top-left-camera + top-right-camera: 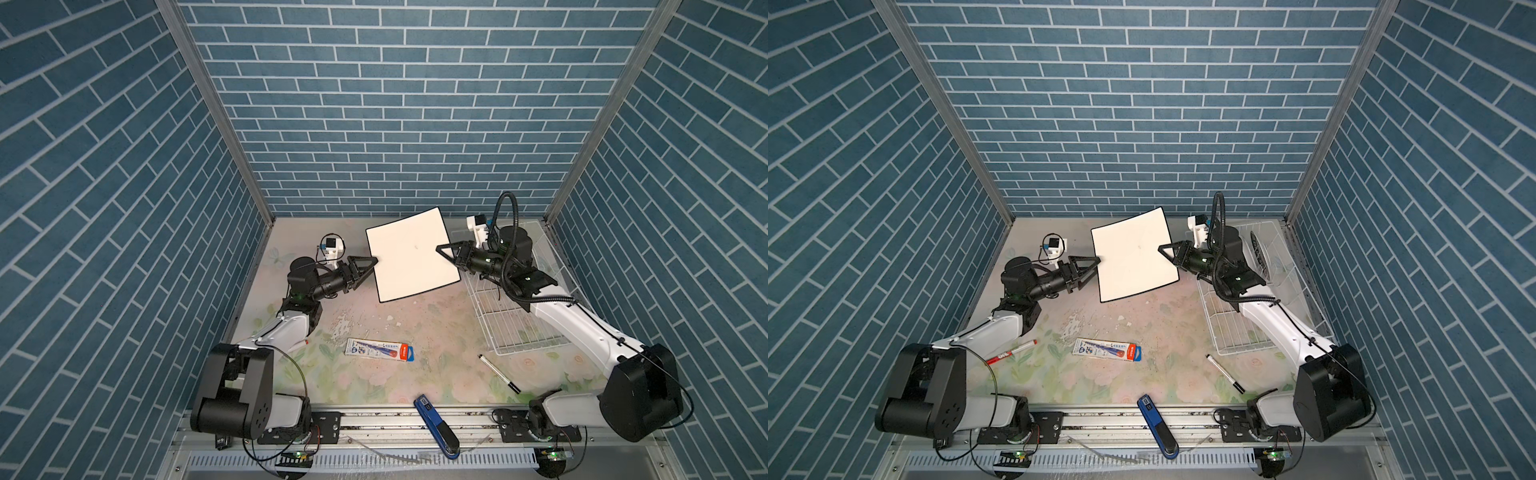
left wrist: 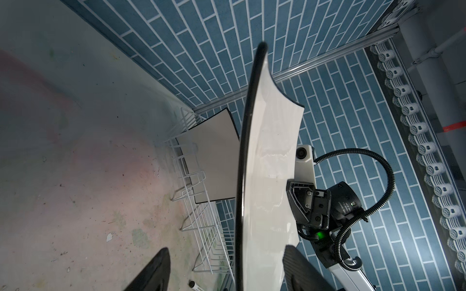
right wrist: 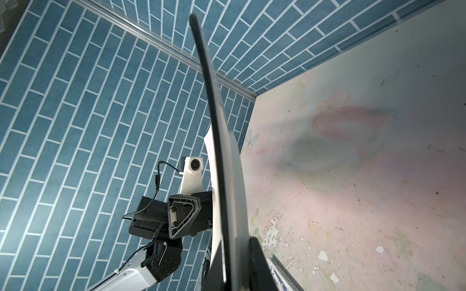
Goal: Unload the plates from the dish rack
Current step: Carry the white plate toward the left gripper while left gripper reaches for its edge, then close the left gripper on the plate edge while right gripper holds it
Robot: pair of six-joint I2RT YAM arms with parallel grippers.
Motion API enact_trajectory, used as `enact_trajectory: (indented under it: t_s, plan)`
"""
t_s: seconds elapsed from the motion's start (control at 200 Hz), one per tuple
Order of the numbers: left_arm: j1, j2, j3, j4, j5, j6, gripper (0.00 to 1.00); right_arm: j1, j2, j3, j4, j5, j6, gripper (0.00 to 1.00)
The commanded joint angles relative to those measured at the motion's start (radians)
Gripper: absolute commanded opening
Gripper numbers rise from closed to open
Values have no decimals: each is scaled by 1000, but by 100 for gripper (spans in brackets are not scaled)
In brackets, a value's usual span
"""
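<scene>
A square white plate [image 1: 411,253] [image 1: 1131,257] with a thin black rim hangs tilted above the table between my two grippers. My right gripper [image 1: 439,250] [image 1: 1161,250] [image 3: 234,252] is shut on its right edge. At the plate's left edge my left gripper [image 1: 372,266] [image 1: 1096,264] [image 2: 225,252] stands open, one finger on each side of the rim and the outer finger well clear of it. The white wire dish rack [image 1: 519,328] [image 1: 1233,332] sits at the right under my right arm. In the left wrist view another square plate [image 2: 211,161] stands upright in the rack [image 2: 201,226].
On the floral table lie a pen package [image 1: 380,349], a black marker [image 1: 498,374], a red marker [image 1: 1011,353] and a blue stapler [image 1: 436,428] at the front rail. Tiled walls close in the back and both sides.
</scene>
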Motion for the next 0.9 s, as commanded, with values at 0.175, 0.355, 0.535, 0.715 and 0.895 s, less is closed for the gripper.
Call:
enact_trajectory:
  t_s: [0.175, 0.355, 0.535, 0.715, 0.895]
  plan:
    - [-4, 86, -3, 332, 46, -199, 58, -4, -4, 3, 287, -116, 150, 0]
    - [-9, 184, -2, 575, 49, -351, 48, -5, 4, 9, 290, -126, 152, 0]
    - [-16, 211, 0, 593, 40, -360, 45, -4, 18, 9, 293, -125, 158, 0]
    - [-19, 216, 3, 583, 36, -357, 47, -4, 43, 30, 297, -142, 163, 0]
    - [-23, 226, 1, 580, 34, -350, 46, -2, 66, 42, 314, -150, 178, 0]
